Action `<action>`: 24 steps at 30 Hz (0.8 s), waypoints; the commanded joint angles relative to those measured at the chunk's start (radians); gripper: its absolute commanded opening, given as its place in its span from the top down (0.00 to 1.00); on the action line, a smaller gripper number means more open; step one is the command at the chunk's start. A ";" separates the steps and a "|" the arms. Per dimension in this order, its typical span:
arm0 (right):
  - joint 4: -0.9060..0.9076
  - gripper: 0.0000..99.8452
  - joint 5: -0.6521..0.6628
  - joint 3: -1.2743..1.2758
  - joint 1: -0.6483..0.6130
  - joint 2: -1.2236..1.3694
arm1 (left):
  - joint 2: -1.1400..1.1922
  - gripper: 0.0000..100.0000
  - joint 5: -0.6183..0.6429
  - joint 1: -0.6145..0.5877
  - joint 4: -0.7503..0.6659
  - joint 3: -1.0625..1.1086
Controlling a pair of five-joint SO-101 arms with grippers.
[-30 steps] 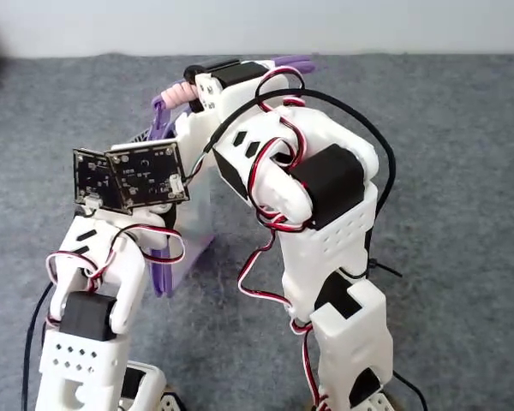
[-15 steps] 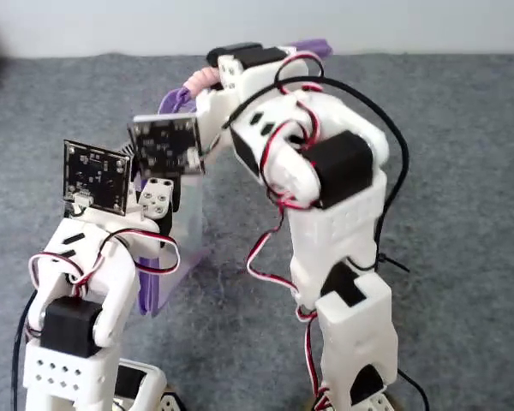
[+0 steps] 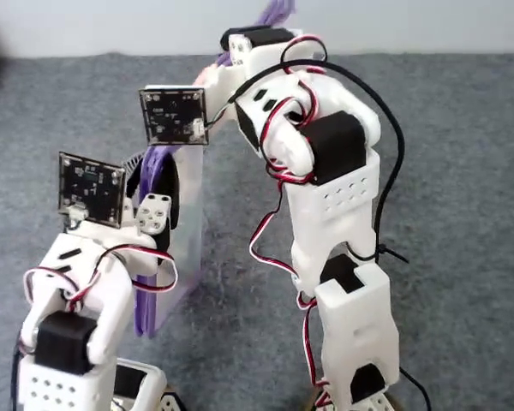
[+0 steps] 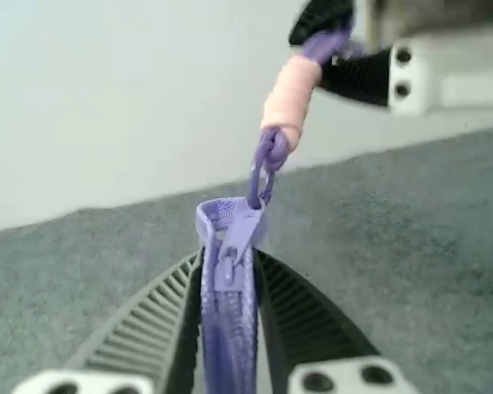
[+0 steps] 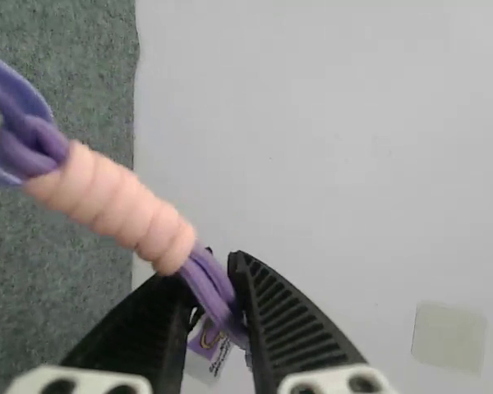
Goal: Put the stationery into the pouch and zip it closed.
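Pouch (image 3: 187, 240): one, left pincer (image 4: 228, 275) clamped on zipper (image 4: 230, 222), right pincer (image 5: 204, 275) clamped on pull cord (image 5: 107, 201).

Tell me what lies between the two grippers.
Left wrist view: a pink bead and purple ring, joining the zipper in the left gripper to the cord in the right gripper.

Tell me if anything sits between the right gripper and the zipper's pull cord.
Nothing visible does. The right gripper is shut on the pull cord beside its pink bead, while the left gripper clamps the pouch's zipper.
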 commanded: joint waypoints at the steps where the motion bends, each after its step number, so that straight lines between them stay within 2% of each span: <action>1: -0.013 0.99 -0.003 -0.044 0.004 -0.082 | -0.044 0.99 0.008 0.000 -0.023 0.039; 7: 0.045 0.99 -0.018 -0.044 -0.087 -0.154 | -0.043 0.97 0.008 -0.002 -0.061 0.065; 24: 0.047 0.99 -0.017 -0.044 -0.065 -0.163 | -0.046 0.94 0.008 -0.008 -0.060 0.061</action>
